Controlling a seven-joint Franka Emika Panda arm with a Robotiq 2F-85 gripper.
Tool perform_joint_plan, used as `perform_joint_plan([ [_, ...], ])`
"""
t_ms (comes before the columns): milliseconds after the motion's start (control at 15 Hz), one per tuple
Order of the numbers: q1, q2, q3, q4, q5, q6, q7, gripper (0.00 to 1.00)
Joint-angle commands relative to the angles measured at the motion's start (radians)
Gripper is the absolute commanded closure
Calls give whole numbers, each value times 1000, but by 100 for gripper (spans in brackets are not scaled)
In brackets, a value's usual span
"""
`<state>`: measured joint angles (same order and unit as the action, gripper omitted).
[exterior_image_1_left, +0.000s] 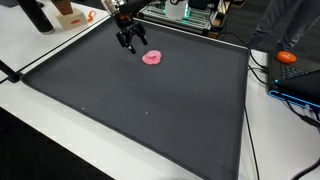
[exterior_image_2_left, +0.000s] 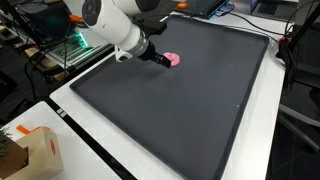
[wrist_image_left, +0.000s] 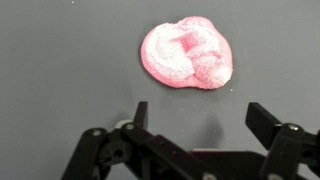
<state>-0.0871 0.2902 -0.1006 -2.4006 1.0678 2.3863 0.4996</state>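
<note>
Layout. My gripper (exterior_image_1_left: 128, 42) hangs over the mat (exterior_image_1_left: 150, 110), near its far edge. The mat lies on the table (exterior_image_1_left: 30, 110). The lump (exterior_image_1_left: 152, 57) lies on the mat just beside my gripper, apart from it. In the wrist view the lump (wrist_image_left: 188, 52) lies ahead of my fingertips, not between them. In an exterior view, a box (exterior_image_2_left: 35, 150) stands on the table off the mat's near corner.

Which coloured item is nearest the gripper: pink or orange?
The pink lump, on the black mat right before the open gripper; the orange object lies off the mat.
</note>
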Motion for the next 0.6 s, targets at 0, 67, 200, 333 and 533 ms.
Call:
perform_joint_plan([
  [0,5,-19,-7,-32,47,26,-17,0],
  [67,5,-20,-7,-33,52,27,-15,0],
  [200,7,-23,-6,-33,56,27,-19,0],
  [333,11,-25,-5,-32,48,27,-23,0],
  [533,17,-33,-2,-30,33,23,-43,0],
])
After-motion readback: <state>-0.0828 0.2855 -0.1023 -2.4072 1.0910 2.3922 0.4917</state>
